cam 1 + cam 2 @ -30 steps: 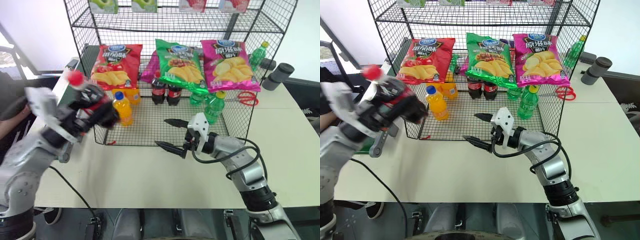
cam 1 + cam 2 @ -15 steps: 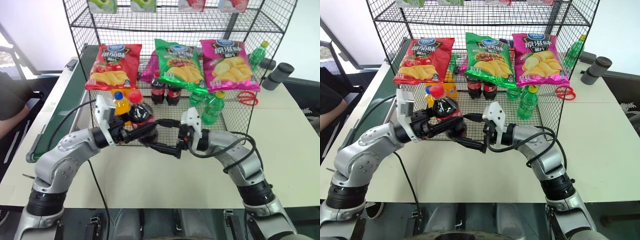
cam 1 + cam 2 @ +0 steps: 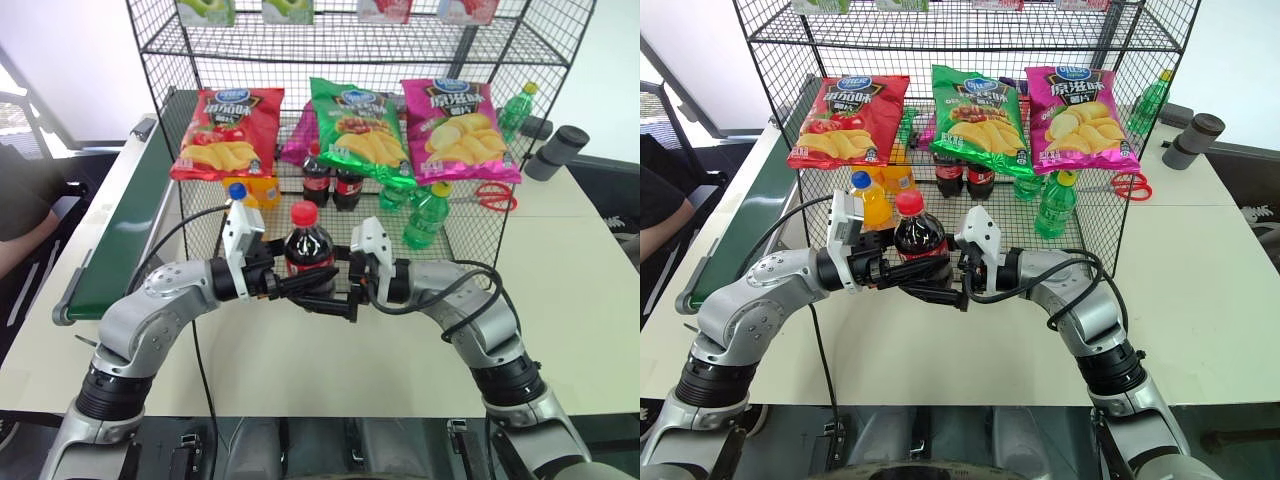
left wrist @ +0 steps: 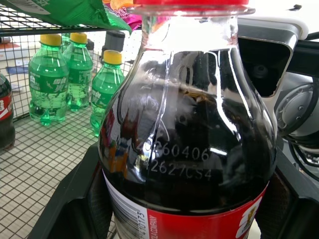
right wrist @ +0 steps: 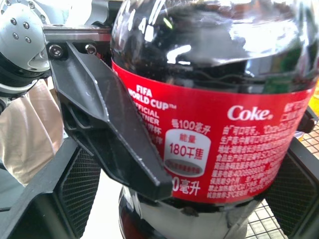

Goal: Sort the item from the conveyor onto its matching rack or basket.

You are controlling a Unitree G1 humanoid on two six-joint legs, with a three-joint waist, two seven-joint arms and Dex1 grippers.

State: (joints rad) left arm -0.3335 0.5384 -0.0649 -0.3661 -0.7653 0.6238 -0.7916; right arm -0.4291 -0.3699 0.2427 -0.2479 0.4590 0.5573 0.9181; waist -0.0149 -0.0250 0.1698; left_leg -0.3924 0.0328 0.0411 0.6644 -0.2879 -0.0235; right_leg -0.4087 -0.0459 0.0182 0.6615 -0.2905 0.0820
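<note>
I hold the cola bottle (image 3: 309,252) upright in my left gripper (image 3: 300,285), whose two black fingers are closed around the lower body of it, and it hangs in the air above the front part of the table (image 3: 300,350), just before the front wall of the rack (image 3: 470,240). My right gripper (image 3: 340,290) comes from the other side and its fingers stand on both sides of the same bottle; in the right wrist view the red label is between them, but I cannot tell if they already press on it or are only narrowing around it. So the bottle is off the conveyor (image 3: 115,240), which lies along the left edge of the table with nothing on the part I can see. I judge that the picking is done and the task is about at its middle, in a hand-over from left to right. What is left: the right gripper must take a firm hold, the left must let go, and then the bottle must go into the low wire basket at the base of the rack, I think beside the two other cola bottles (image 3: 330,185) that stand there under the green chips bag (image 3: 360,125), between the orange soda bottle (image 3: 240,197) and the green bottles (image 3: 428,210).
</note>
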